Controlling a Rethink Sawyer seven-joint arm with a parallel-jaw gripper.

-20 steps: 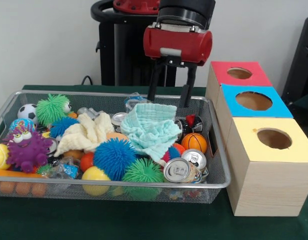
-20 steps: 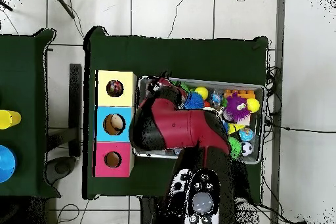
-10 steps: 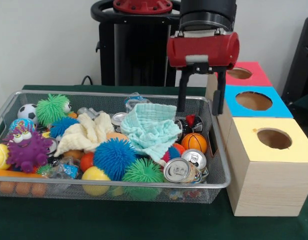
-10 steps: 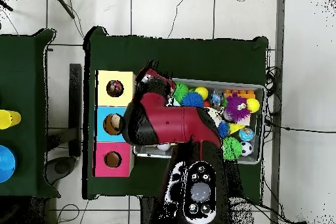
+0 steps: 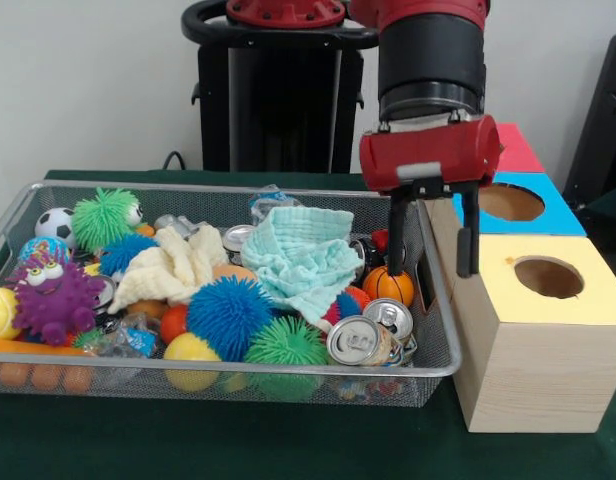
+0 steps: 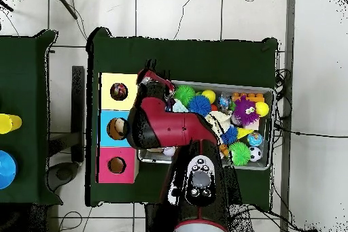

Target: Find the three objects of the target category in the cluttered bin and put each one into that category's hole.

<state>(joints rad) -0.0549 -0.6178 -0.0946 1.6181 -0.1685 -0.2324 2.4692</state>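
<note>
Three holed boxes (image 5: 533, 300) stand right of the wire bin (image 5: 428, 300). The gripper (image 5: 432, 235) hangs between bin and yellow box, jaws spread wide and empty, probably searching; cans (image 5: 356, 340) lie near the bin's front right corner.

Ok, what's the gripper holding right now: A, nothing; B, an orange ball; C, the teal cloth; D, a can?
A: the gripper hangs open between the bin and the yellow box, with empty space between its fingers.
</note>
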